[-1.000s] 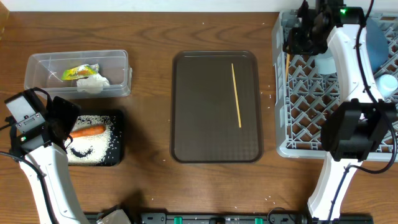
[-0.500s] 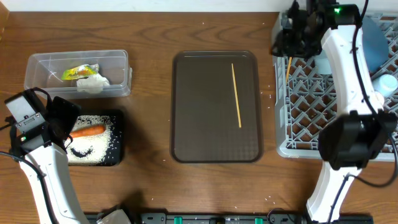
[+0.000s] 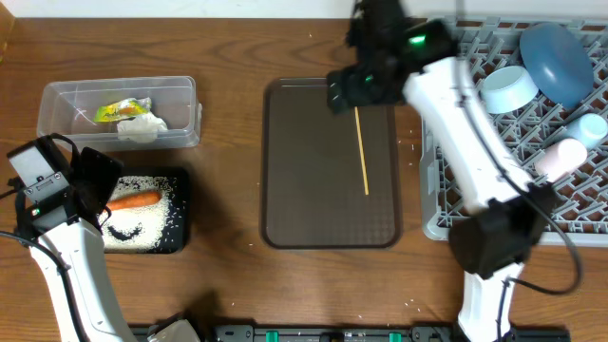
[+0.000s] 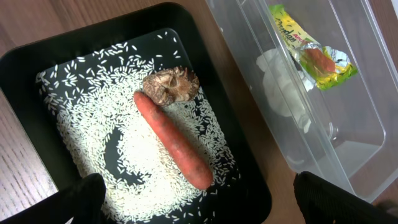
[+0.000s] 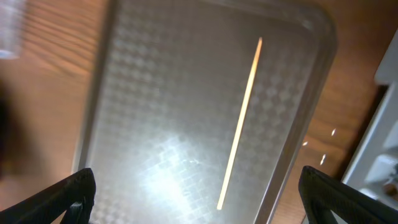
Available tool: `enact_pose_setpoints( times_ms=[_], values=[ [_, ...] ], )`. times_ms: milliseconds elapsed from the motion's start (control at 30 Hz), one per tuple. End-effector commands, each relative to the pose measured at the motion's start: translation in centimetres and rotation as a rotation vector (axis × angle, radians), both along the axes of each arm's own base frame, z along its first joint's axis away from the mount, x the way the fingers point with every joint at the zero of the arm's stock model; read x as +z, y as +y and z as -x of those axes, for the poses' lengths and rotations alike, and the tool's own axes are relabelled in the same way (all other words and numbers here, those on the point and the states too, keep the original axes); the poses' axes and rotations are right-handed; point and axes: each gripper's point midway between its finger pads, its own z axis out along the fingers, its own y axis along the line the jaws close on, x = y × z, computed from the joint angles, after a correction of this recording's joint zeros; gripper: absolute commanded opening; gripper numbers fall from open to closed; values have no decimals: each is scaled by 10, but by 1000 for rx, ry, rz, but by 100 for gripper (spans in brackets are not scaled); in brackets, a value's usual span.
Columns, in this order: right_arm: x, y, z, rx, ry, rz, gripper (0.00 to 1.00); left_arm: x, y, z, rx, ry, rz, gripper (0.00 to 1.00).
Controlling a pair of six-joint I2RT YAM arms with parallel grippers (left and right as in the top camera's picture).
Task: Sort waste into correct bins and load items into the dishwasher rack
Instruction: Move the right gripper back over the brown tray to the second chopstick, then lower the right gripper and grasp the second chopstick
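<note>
Hovering right fingers (image 5: 74, 194) spread, empty, above chopstick (image 5: 239, 124) on brown tray (image 5: 149, 87): centre over its middle, drop straight, pinch flat against tray. Your left fingers (image 4: 84, 198) spread, idle.

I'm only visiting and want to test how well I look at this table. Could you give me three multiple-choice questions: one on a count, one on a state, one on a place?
1. How many chopsticks lie on the brown serving tray?
A. none
B. one
C. three

2. How is the right gripper?
A. shut on the chopstick
B. open, holding nothing
C. shut on the tray's rim

3. Where does the carrot lie?
A. on the brown serving tray
B. held in the right gripper
C. in the black tray, on rice

Answers:
1 B, a single stick lies lengthwise on the tray.
2 B, its fingers stand wide apart above the tray with nothing between them.
3 C, the left wrist view shows it on the grains beside a brown lump.
</note>
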Motion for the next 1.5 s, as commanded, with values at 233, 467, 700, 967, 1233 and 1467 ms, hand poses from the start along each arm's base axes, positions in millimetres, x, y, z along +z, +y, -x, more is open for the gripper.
enact_pose_setpoints(
  times_ms=[233, 467, 700, 967, 1233, 1467],
  values=[
    [-126, 11, 8, -93, 194, 226, 94, 6, 3, 1, -2, -4, -23, 98],
    [-173, -4, 10, -122, 288, 278, 88, 6, 3, 1, -2, -4, -23, 98],
    [-187, -13, 10, -137, 318, 291, 88, 6, 3, 1, -2, -4, -23, 98],
    [-208, -10, 24, -128, 392, 221, 72, 6, 3, 1, -2, -4, -23, 98],
    [-229, -26, 36, -158, 467, 192, 55, 6, 3, 1, -2, -4, -23, 98],
    [-229, -35, 33, -179, 473, 190, 14, 6, 3, 1, -2, -4, -23, 98]
  ],
)
